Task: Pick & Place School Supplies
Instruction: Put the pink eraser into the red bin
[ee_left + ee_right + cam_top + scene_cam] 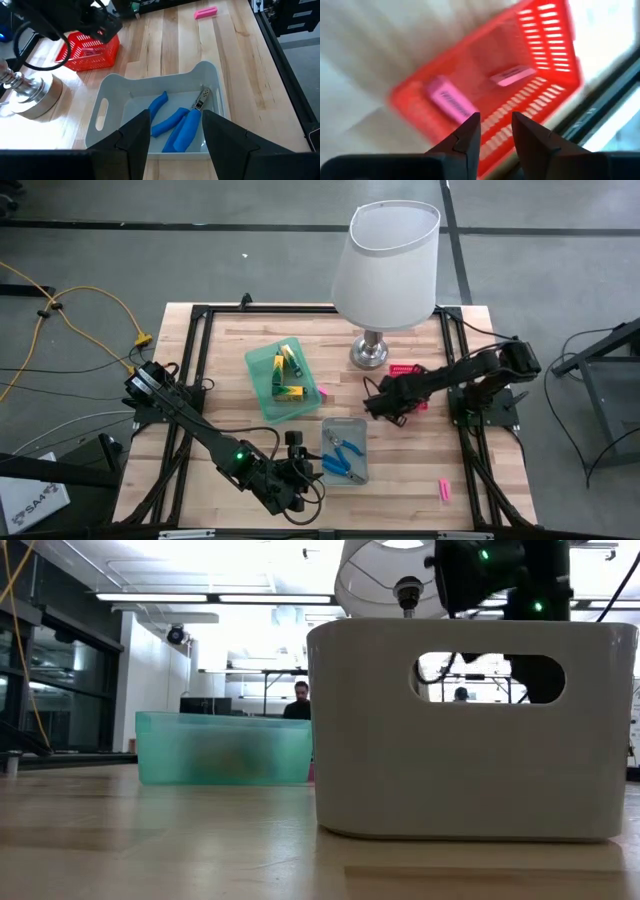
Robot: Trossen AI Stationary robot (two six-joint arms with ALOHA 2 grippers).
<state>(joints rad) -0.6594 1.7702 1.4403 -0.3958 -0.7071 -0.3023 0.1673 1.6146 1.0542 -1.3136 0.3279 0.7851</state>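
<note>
Over red basket (485,80), right gripper (495,125) released, pink bars (450,100) blurry, left gripper (175,125) released.

This is a robotics lab set up in a large open office-like hall. A wooden butcher-block table (270,470) stands on a grey concrete floor (120,250) marked with dark lines, and a black metal frame (200,315) bolted around it carries 2 dark robot arms. Yellow and black cables (60,315) trail loose across the floor beside the table. Looking level across the tabletop, long fluorescent ceiling lights (210,597) run over a white room with glass partitions (60,690) on one side, and a person (298,700) sits at a desk far back. Another black stand (605,360) sits just off the table.
</note>
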